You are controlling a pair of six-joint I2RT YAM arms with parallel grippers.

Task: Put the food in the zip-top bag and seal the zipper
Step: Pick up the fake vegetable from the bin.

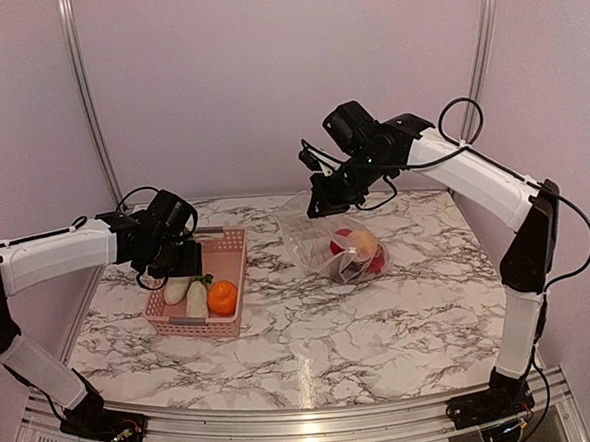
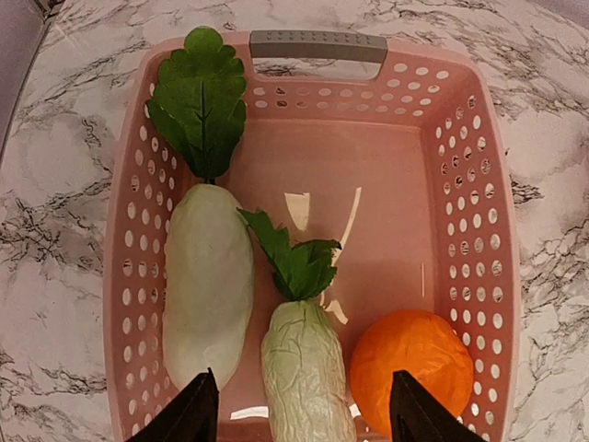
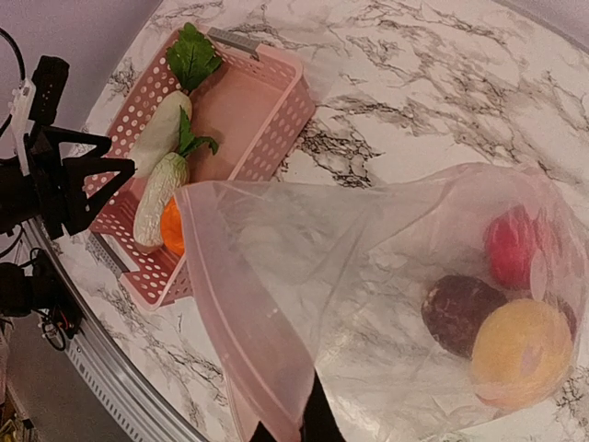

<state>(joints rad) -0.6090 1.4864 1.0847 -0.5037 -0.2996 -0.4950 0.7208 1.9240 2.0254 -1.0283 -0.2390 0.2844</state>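
Note:
The clear zip-top bag (image 1: 338, 240) lies mid-table with its mouth lifted. My right gripper (image 3: 296, 425) is shut on the mouth edge by the zipper strip (image 3: 228, 304) and holds it up; it also shows in the top view (image 1: 324, 201). Inside the bag are a red piece (image 3: 511, 241), a dark brown piece (image 3: 458, 313) and a yellow fruit (image 3: 521, 352). My left gripper (image 2: 304, 412) is open and empty, just above the pink basket (image 2: 317, 44). In the basket lie a white radish, a napa cabbage and an orange (image 2: 409, 368).
The pink basket (image 1: 231, 237) stands at the left of the marble table, a grey handle at each end. Pale walls with metal posts (image 1: 85, 94) close the back and sides. A metal rail (image 1: 307, 421) runs along the near edge.

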